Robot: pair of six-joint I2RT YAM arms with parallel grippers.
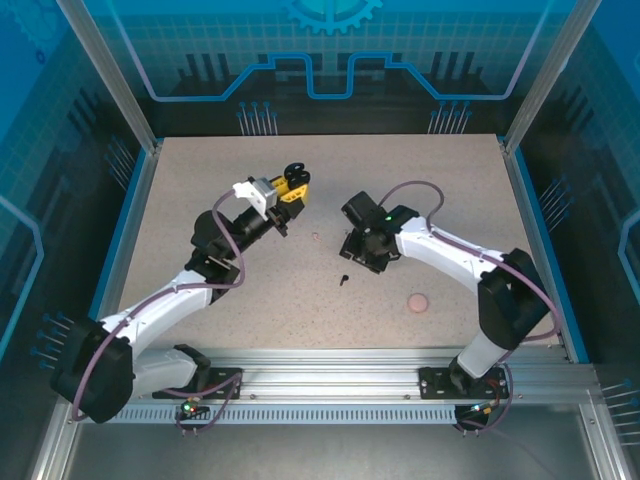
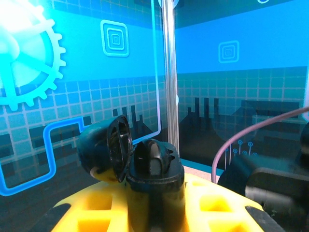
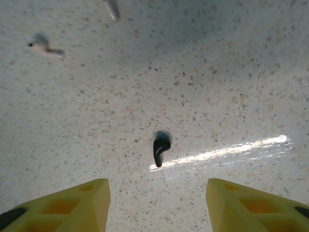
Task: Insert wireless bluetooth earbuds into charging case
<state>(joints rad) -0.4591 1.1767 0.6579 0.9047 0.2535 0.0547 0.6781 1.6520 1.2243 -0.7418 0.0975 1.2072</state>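
Closest to the arm bases, on the right side of the table (image 1: 200, 160), lies a round pink case (image 1: 418, 301), well away from either tool. A little farther in lies the black earbud (image 1: 344, 279) on the bare surface, just left of the right gripper (image 1: 362, 255) and slightly nearer the bases.

In the right wrist view the black earbud (image 3: 161, 147) sits ahead of the right gripper (image 3: 155, 188), almost centred between the two yellow fingers (image 3: 77, 203). These stand apart with nothing between them, so this tool is released. The bud's stem runs roughly toward the camera, leaning a touch left. The fingers would therefore close across its narrow width, and the move probably needs only a reach forward and down. The right arm is much the nearer one.

Beyond it lies a pale pink earbud (image 3: 46, 48), off to the left. A thin pale stem (image 3: 112, 9) is cut off by the top edge, too blurred to name.

Farthest out, the left gripper (image 1: 285, 190) is clenched on the black case (image 2: 154, 169), held off the table with its lid (image 2: 108, 147) swung open. The inside is dark, and I cannot tell whether a bud already sits there.
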